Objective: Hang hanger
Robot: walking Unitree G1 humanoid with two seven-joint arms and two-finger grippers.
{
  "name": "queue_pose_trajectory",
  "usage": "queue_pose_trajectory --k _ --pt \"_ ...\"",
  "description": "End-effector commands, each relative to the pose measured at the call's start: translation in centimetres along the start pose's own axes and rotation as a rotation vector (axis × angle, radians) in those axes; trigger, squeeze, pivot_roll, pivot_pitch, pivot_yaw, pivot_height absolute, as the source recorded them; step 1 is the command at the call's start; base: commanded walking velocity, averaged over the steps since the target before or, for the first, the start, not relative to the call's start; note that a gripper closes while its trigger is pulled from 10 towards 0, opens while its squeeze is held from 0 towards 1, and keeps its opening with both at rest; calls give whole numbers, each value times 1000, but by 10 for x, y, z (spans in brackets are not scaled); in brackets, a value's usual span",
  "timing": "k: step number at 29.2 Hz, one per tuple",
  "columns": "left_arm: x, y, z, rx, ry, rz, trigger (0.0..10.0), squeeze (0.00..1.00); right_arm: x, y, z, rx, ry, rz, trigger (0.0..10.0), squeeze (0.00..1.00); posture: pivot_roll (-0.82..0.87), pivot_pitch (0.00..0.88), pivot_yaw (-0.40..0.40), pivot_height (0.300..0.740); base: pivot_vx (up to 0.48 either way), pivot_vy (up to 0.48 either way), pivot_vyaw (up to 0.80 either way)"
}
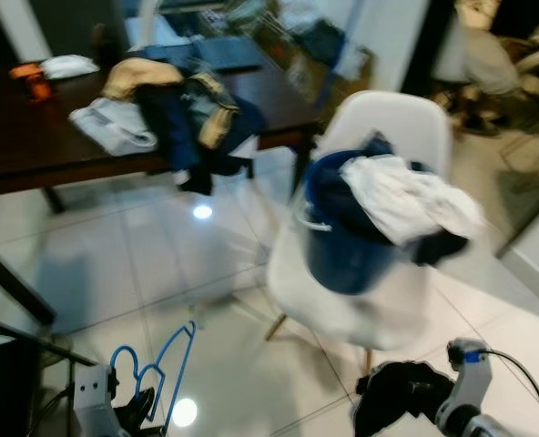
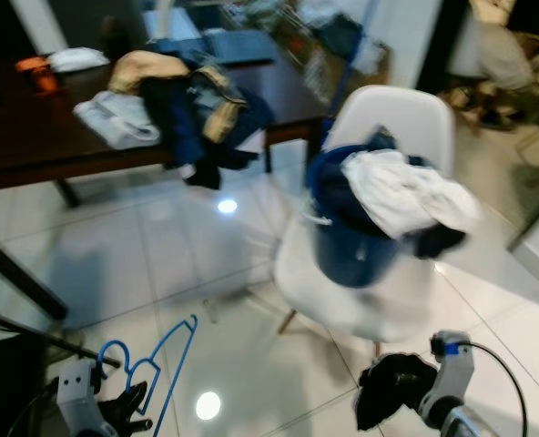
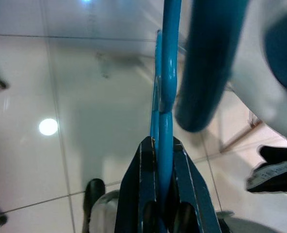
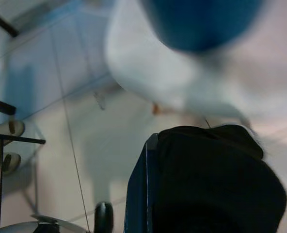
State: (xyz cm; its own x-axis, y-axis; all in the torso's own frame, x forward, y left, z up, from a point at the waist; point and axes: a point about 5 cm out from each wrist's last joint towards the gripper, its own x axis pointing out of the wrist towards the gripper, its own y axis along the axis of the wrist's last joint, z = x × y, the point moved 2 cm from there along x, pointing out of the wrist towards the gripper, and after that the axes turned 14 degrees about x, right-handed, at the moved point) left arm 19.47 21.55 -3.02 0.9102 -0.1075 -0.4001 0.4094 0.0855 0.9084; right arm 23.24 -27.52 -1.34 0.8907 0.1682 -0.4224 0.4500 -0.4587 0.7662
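Nearest the head camera, low at the frame's bottom edge, left gripper (image 1: 140, 407) is clamped on a blue hanger (image 1: 165, 364); left wrist view confirms both black fingers (image 3: 142, 184) pressed tight against the hanger's thin blue bar (image 3: 164, 121), which runs straight out along the finger axis. Hanger is carried above the white tiled floor (image 1: 160, 264), hook end up, presumably so it is ready to hook on. Right gripper (image 1: 406, 405) is low on the right, holding a black garment (image 1: 399, 396) clamped between its fingers. Ahead: white chair (image 1: 388, 127) bearing a blue bucket (image 1: 342, 246) heaped with white and dark cloth; dark table (image 1: 33, 137) with piled clothes. Views blurred. No rail identifiable yet; hanging not yet done.
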Motion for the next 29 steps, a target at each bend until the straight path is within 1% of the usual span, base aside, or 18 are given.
queue_pose_trajectory --k 1,5,6,9,12,14,15,16,17,18,21,22,23,24,25,27,28,29 --pt "-3 -5 -4 7 9 -20 10000 0 -1 -7 -2 -5 12 -19 10000 0 10 119 -40 740 349 0 656" --pt "-4 -7 -3 11 12 -21 10000 0 -2 -11 -12 -39 119 -45 10000 0 16 114 -41 740 351 0 650" --pt "-4 -6 -6 20 29 -18 10000 0 -3 6 -23 -7 225 -16 10000 0 28 109 -37 740 304 0 0" --pt "-3 32 -15 49 47 108 10000 0 -29 101 -75 36 666 122 10000 0 24 108 -35 740 304 0 0" --pt "-3 42 -14 64 38 138 10000 0 -37 116 -86 31 744 137 10000 0 24 108 -36 740 304 0 0" --pt "-2 86 -9 143 0 251 10000 0 -64 167 -123 -9 1003 240 10000 0 29 100 -37 740 322 0 0" --pt "-2 86 -9 143 0 251 10000 0 -64 167 -123 -9 1003 240 10000 0 29 100 -37 740 326 0 0" --pt "-1 109 -4 178 -14 314 10000 0 -76 189 -142 -32 1114 301 10000 0 33 97 -38 740 341 0 0" --pt "-1 109 -4 178 -14 314 10000 0 -76 189 -142 -32 1114 301 10000 0 33 97 -38 740 341 0 0" --pt "-1 131 1 205 -24 378 10000 0 -85 206 -158 -49 1202 357 10000 0 34 96 -39 740 345 0 0" --pt "0 148 7 220 -33 431 10000 0 -90 215 -168 -66 1252 398 10000 0 44 90 -46 740 345 0 0" --pt "-2 174 16 249 -46 513 10000 0 -91 226 -180 -86 1289 460 10000 0 54 84 -51 740 360 0 0" --pt "-2 174 16 249 -46 513 10000 0 -91 226 -180 -86 1289 460 10000 0 54 84 -51 740 360 0 0" --pt "-6 209 27 278 -62 622 10000 0 -85 236 -192 -125 1257 517 10000 0 62 76 -57 740 371 0 0" --pt "-6 209 27 278 -62 622 10000 0 -85 236 -192 -125 1257 517 10000 0 62 76 -57 740 371 0 0" --pt "-20 258 42 321 -82 775 10000 0 -61 255 -211 -171 1079 599 10000 0 65 70 -59 740 379 0 0" --pt "-20 258 42 321 -82 775 10000 0 -61 255 -211 -171 1079 599 10000 0 65 70 -59 740 382 0 0" --pt "-26 277 46 333 -89 829 10000 0 -53 260 -222 -165 1034 617 10000 0 65 63 -62 740 386 0 0"
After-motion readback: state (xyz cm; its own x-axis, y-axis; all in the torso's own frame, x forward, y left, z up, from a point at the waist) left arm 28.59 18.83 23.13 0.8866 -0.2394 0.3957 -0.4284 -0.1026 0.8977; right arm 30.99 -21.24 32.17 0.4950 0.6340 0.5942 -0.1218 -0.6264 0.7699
